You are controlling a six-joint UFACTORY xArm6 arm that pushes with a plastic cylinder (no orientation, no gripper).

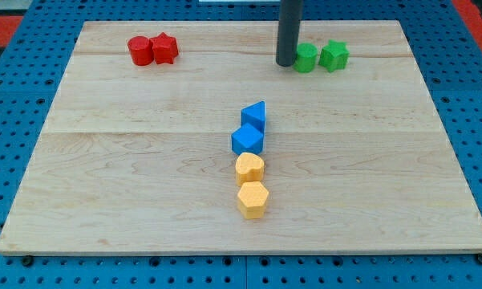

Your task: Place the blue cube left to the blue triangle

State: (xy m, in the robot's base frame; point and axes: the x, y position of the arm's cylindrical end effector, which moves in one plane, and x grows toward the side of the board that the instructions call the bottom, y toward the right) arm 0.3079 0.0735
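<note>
The blue cube (246, 140) sits near the board's middle, touching the blue triangle (255, 116), which lies just above and slightly right of it. My tip (285, 63) rests on the board near the view's top, far above both blue blocks and right beside the left edge of a green cylinder (305, 58).
A green star (334, 55) sits right of the green cylinder. A red cylinder (139, 50) and red star (165, 48) are at the top left. Two yellow blocks (249, 168) (253, 199) line up below the blue cube. The wooden board (104, 177) lies on a blue pegboard.
</note>
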